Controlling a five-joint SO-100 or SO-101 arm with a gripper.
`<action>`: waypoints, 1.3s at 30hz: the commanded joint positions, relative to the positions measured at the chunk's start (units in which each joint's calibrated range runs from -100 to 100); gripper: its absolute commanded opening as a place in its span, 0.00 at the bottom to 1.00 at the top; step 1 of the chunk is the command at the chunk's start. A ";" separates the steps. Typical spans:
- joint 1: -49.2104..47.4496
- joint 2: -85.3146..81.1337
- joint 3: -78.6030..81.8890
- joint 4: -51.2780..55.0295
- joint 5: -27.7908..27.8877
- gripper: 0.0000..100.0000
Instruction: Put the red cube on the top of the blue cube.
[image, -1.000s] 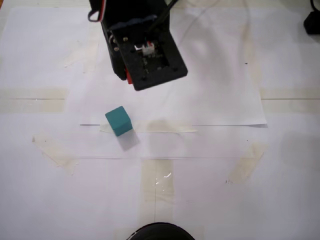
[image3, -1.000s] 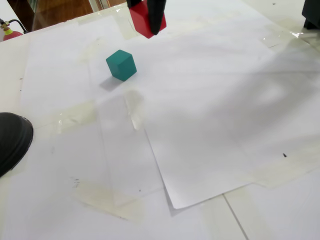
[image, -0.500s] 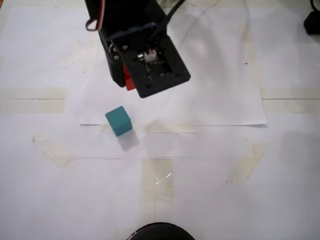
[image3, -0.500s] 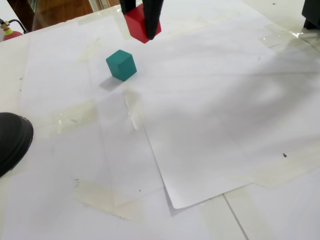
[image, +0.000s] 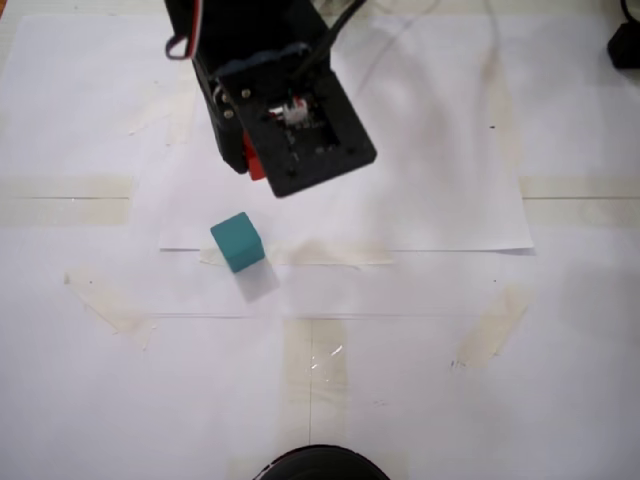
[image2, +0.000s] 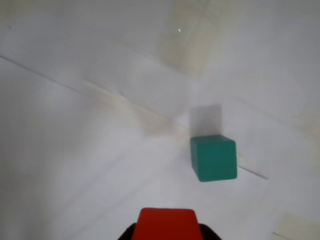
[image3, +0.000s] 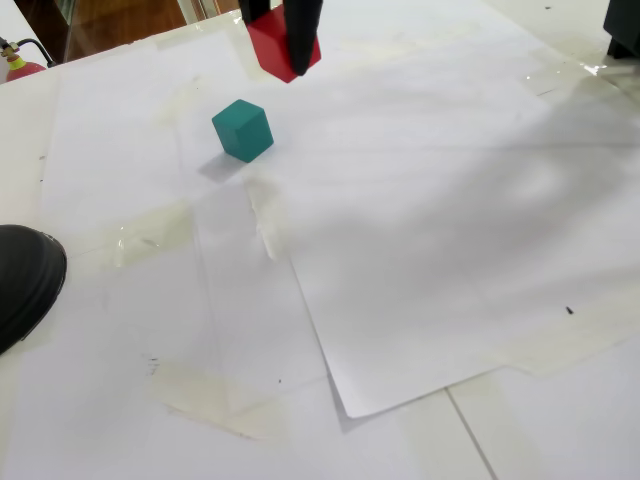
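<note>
The gripper (image3: 283, 45) clasped the red cube (image3: 273, 44); the blue cube (image3: 242, 130) lay at seven o'clock, apart.

small matte bright red cube (image2: 167, 223) sits at six o'clock, clamped between dark gripper (image2: 167, 231) jaws. small matte teal cube (image2: 214, 157) lies at four o'clock on white paper sheet (image2: 75, 150), apart from it.

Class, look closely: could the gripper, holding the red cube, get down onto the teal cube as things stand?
Probably yes. The teal cube stands alone on the paper, top bare, and the gripper holds the red cube just beyond it with nothing between.
</note>
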 joint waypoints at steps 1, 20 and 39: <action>-1.42 -1.24 -9.44 2.03 -1.17 0.10; -1.42 -5.87 -4.63 2.11 -0.78 0.09; -4.90 -13.51 3.91 2.11 -3.13 0.09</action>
